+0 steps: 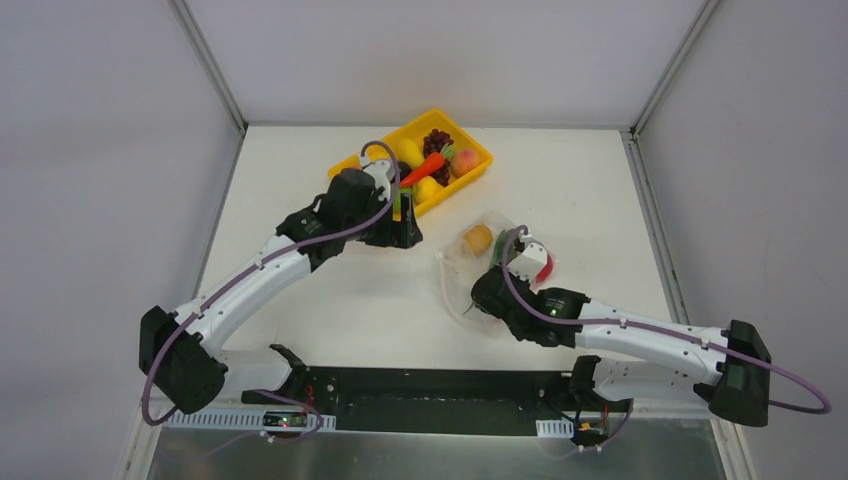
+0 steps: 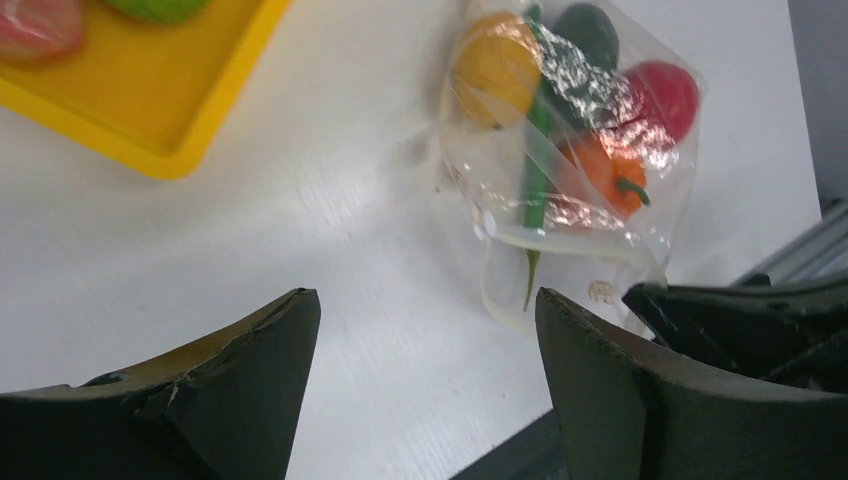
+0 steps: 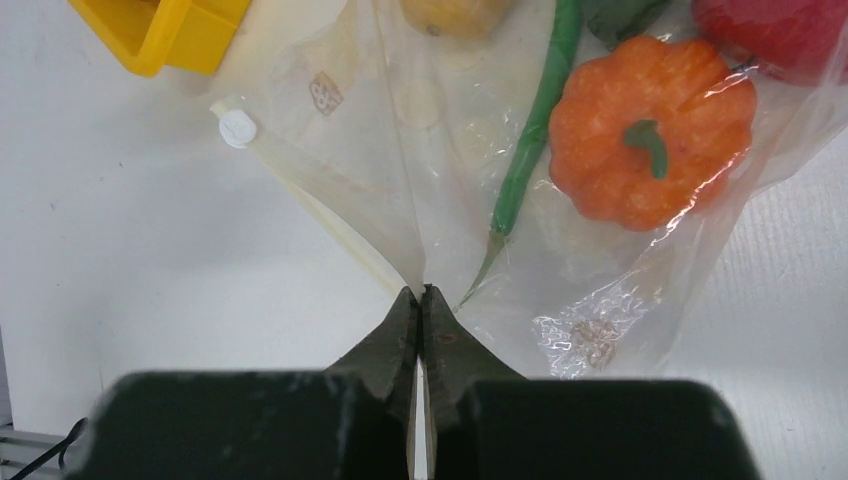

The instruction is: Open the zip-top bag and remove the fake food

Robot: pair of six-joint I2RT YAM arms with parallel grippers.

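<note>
The clear zip-top bag [image 1: 500, 262] lies right of centre on the white table. Fake food shows through it: a yellow-orange fruit [image 2: 497, 65], an orange pumpkin [image 3: 650, 145], a green bean [image 3: 535, 140], a red piece [image 2: 662, 95] and a dark green piece [image 2: 587, 35]. My right gripper [image 3: 420, 292] is shut on the bag's near edge, pinching a fold of plastic [image 3: 400, 180]. My left gripper [image 2: 425, 298] hangs open and empty over bare table, left of the bag [image 2: 570, 190] and by the tray's near corner; in the top view it [image 1: 405, 232] is apart from the bag.
A yellow tray [image 1: 478, 160] at the back holds a carrot [image 1: 425, 167], a peach [image 1: 464, 163], a dark grape bunch [image 1: 438, 142] and yellow fruit. Grey walls enclose the table on three sides. A black rail [image 1: 440, 385] runs along the near edge.
</note>
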